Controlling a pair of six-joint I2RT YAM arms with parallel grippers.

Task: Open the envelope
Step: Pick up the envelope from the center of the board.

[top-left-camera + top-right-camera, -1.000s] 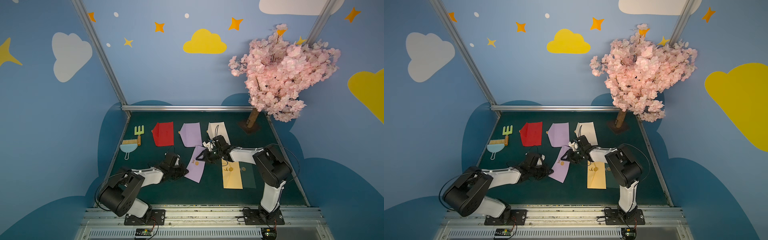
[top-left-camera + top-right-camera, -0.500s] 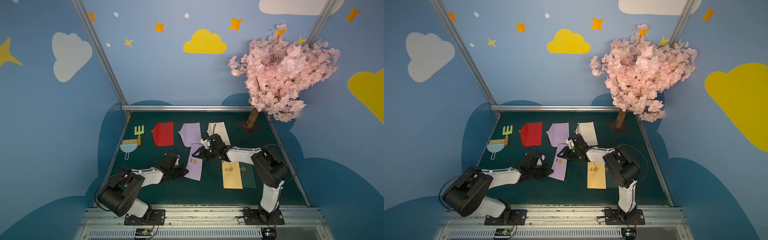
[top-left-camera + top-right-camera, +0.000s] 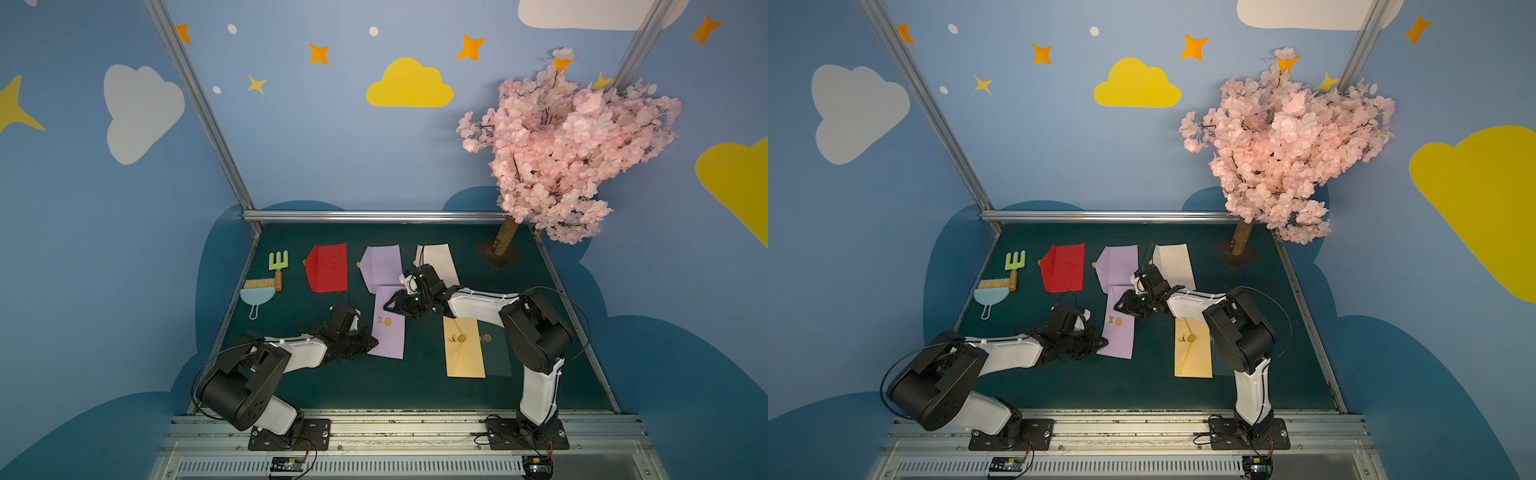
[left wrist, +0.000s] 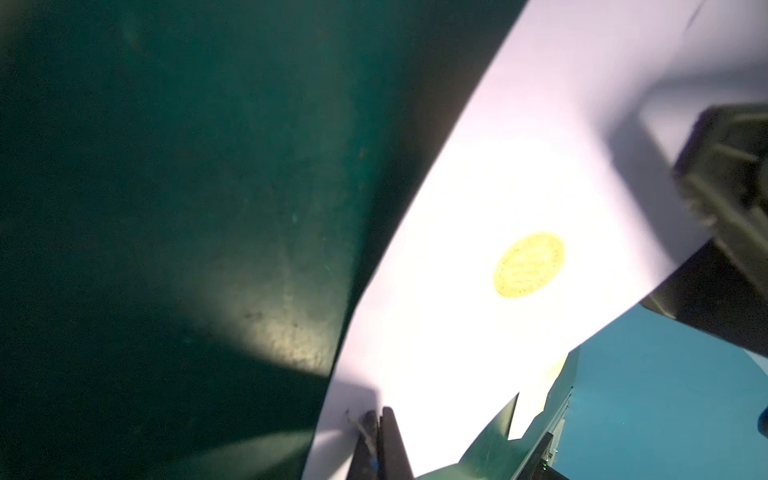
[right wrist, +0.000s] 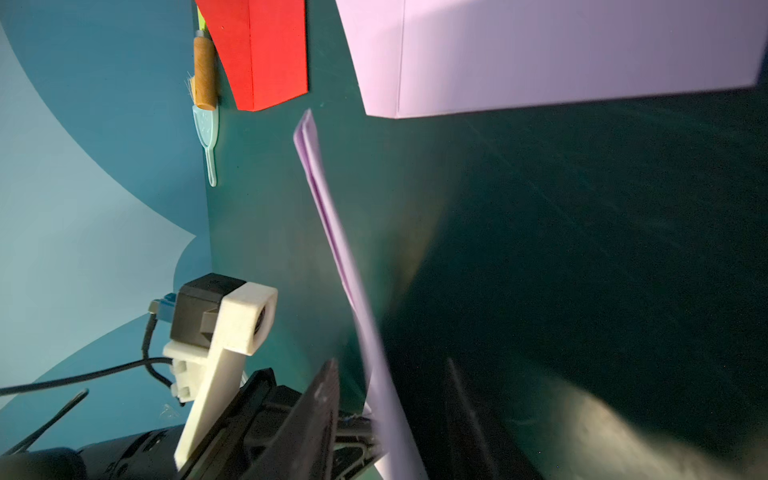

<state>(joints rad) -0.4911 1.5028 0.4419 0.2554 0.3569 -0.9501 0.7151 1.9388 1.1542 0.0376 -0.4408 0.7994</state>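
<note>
Left gripper [image 3: 371, 343] was pressed together, pinching the near left corner of the lilac envelope [image 3: 390, 332]; the left wrist view showed both tips [image 4: 379, 415] tight on the paper edge. Right gripper [image 3: 391, 306] sat at the far end of the same envelope with its jaws spread. In the right wrist view [image 5: 390, 365] the paper ran edge-on [image 5: 332, 232] between the fingers [image 5: 328, 395] with a gap on each side, not clamped. The lilac envelope was mid-mat between the two arms, long side running away from the robot, gold seal [image 3: 387, 321] facing up, also clear in the left wrist view [image 4: 528, 265]. That view showed the sheet bowed up off the green mat [image 3: 374, 386] with a shadow under it. Whether the flap was loose could not be told. Its far end touched or overlapped a second lilac envelope [image 3: 382, 266] lying flat behind it. A red envelope [image 3: 328, 268] lay left of that and a cream envelope [image 3: 436, 259] right of it, partly behind the right wrist. Near the right arm a yellow envelope [image 3: 463, 349] lay with a dark green envelope [image 3: 494, 349] just beside it. At the far left edge sat a toy fork [image 3: 278, 266] and a brush with dustpan [image 3: 257, 291]. A pink blossom tree [image 3: 561, 145] stood in the far right corner.
</note>
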